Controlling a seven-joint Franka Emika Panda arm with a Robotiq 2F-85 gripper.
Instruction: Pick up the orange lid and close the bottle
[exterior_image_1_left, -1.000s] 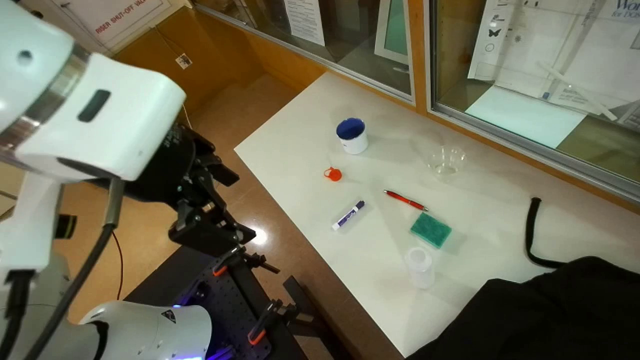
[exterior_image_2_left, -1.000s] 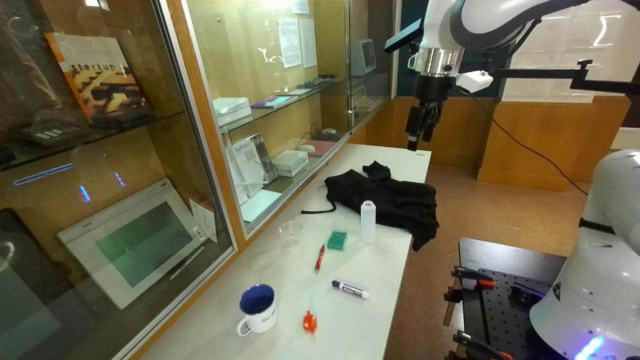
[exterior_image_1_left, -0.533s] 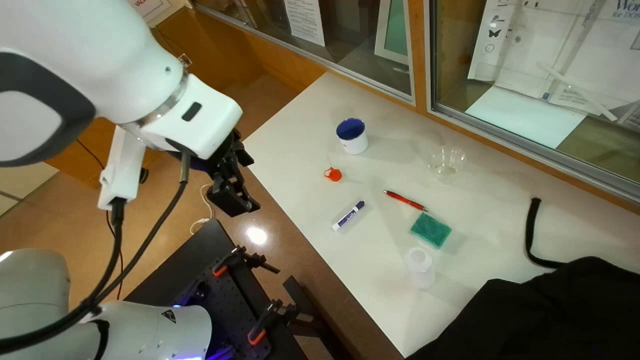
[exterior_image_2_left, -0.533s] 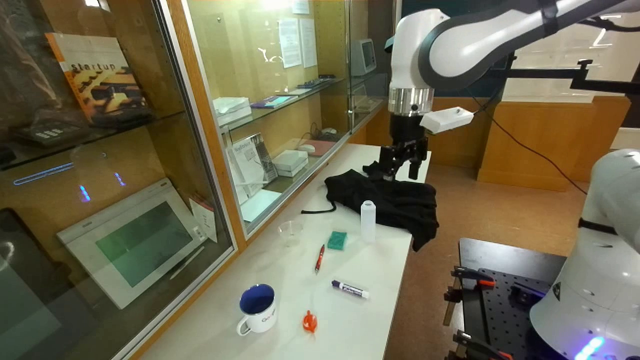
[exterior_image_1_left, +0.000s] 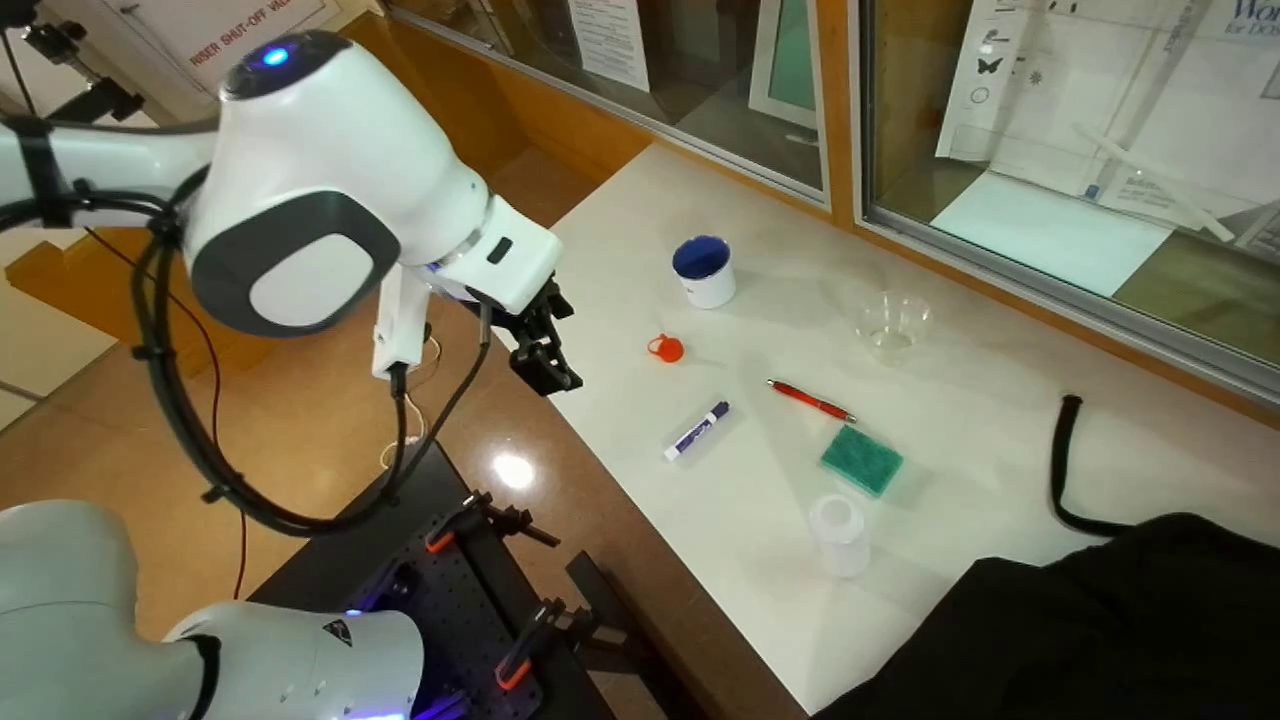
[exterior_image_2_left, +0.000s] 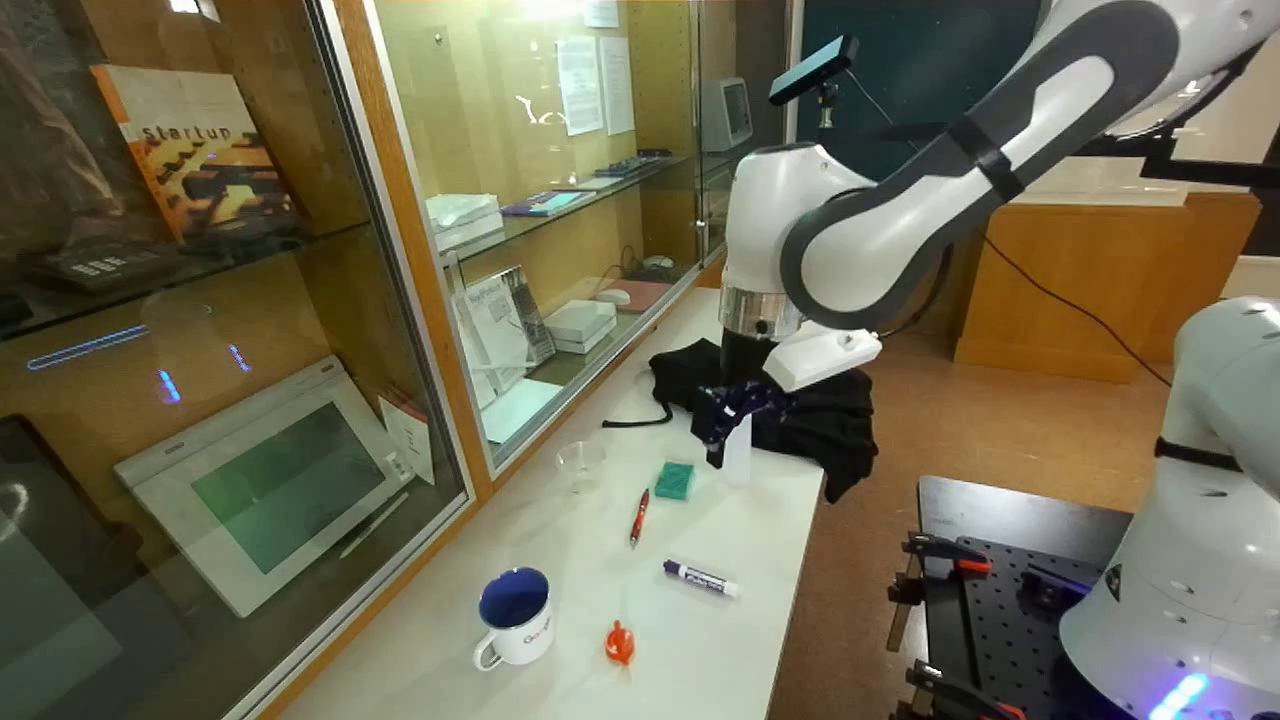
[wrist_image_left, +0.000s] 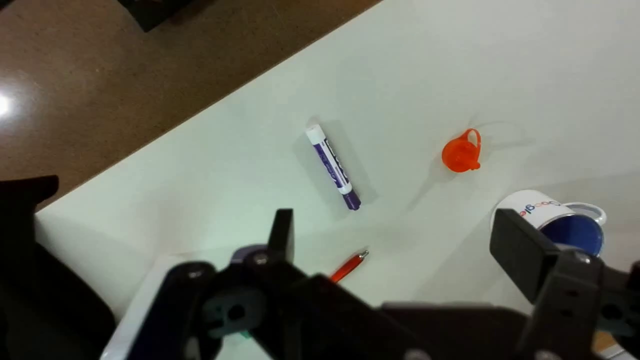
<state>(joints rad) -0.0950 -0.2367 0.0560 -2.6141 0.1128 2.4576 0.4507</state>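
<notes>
The orange lid, small and round with a loop, lies on the white table in both exterior views (exterior_image_1_left: 666, 348) (exterior_image_2_left: 619, 644) and in the wrist view (wrist_image_left: 459, 154). The translucent white bottle stands upright and uncapped near the table's front edge (exterior_image_1_left: 840, 536); my gripper partly covers it in an exterior view (exterior_image_2_left: 739, 462). My gripper is open and empty, high over the table, in both exterior views (exterior_image_1_left: 562, 340) (exterior_image_2_left: 715, 430). In the wrist view its spread fingers (wrist_image_left: 399, 230) have only table and a red pen between them; the lid lies beyond the fingertips.
A white mug with blue inside (exterior_image_1_left: 708, 290) stands near the lid. A purple-white marker (exterior_image_1_left: 697, 432), red pen (exterior_image_1_left: 812, 401), green sponge (exterior_image_1_left: 862, 460) and clear cup (exterior_image_1_left: 893, 325) lie between mug and bottle. Black cloth (exterior_image_2_left: 780, 400) lies beside the bottle. A glass case backs the table.
The arm has come forward and down; my gripper has moved from high beyond the table's far end to lower over the table, nearer the lid. The objects have not moved.
</notes>
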